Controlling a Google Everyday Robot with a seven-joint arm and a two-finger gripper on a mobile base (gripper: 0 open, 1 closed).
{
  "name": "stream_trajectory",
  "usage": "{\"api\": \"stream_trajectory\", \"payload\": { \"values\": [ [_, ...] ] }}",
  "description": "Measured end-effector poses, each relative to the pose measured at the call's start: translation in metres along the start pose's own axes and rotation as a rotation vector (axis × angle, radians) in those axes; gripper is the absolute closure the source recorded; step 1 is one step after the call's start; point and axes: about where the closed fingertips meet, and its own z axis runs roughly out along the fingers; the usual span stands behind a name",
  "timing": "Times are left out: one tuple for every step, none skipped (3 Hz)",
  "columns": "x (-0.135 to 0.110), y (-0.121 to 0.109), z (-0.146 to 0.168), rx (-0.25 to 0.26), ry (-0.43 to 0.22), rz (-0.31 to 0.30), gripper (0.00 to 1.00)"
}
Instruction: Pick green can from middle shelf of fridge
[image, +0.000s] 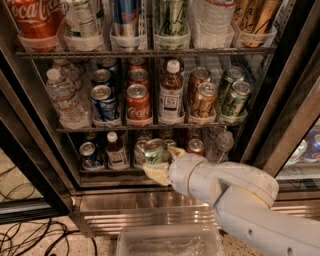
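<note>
1. Green can (156, 151) is sitting clamped in my gripper (164, 161), fingers pressing narrowly on its sides.
2. I am holding it at 6 o'clock from the middle shelf (150, 128), in front of the fridge (115, 202).

We log the gripper (160, 161) low at the fridge (20, 150) front, matt pale-yellow fingers (156, 174) clamped on the green can (155, 150): glossy painted metal, shiny silver top. Arm (240, 195): smooth matt white plastic. Middle shelf (150, 126): thin dark metal wire. Fridge base (125, 205): ribbed steel, reflective. Tub (170, 242): clear glossy plastic.
</note>
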Motion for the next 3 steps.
{"api": "stream_trajectory", "payload": {
  "values": [
    [-0.006,0.045,-0.019,-0.125,-0.029,-0.106,1.0],
    [-0.024,0.057,-0.026,-0.184,-0.07,-0.137,1.0],
    [-0.024,0.057,-0.026,-0.184,-0.07,-0.137,1.0]
  ]
}}
